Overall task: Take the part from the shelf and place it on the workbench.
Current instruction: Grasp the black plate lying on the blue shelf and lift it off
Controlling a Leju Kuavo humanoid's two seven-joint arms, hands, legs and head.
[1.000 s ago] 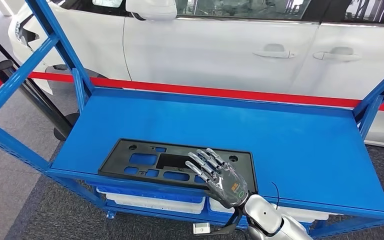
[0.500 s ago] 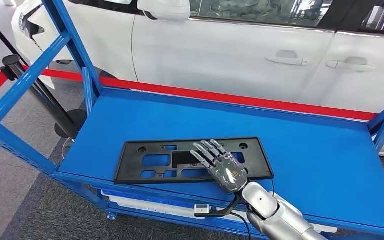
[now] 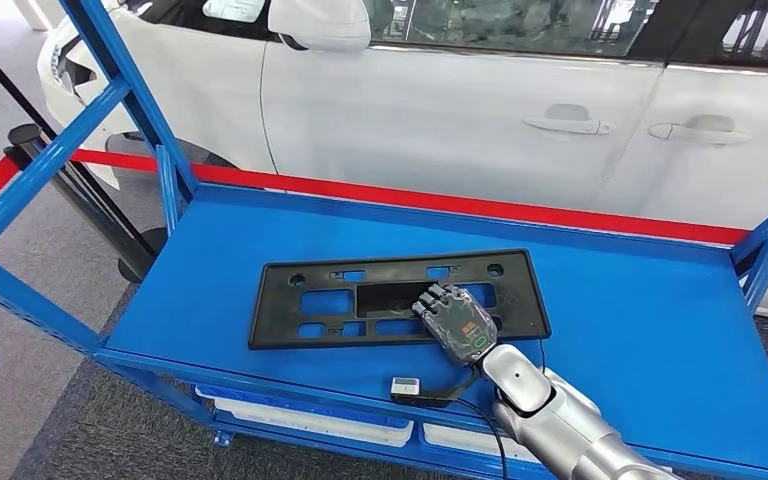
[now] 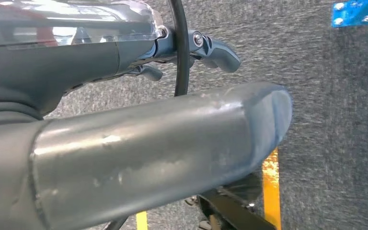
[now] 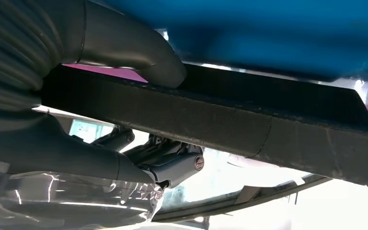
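Observation:
A flat black plastic part [image 3: 330,300] with several cut-outs lies on the blue shelf [image 3: 620,330], near its front edge. My right hand [image 3: 457,320] rests on the part's right half, fingers curled down into the large middle cut-out. In the right wrist view the thumb [image 5: 139,52] presses one face of the part's black bar [image 5: 249,124] and the fingers [image 5: 172,163] sit on the other face, so the hand grips it. My left hand [image 4: 172,134] hangs over grey carpet with its thumb stretched out and nothing in it.
A white car [image 3: 440,110] stands close behind the shelf, beyond a red barrier belt [image 3: 560,212] and a black post [image 3: 70,180]. Blue uprights [image 3: 120,90] frame the shelf's left end. White bins [image 3: 310,420] sit under the shelf. A small white box [image 3: 404,386] is fixed to my right wrist by a black bracket.
My right hand's fingers went from spread flat over the part to curled into its cut-out. The part has shifted farther in on the shelf and turned slightly. The camera also moved a little.

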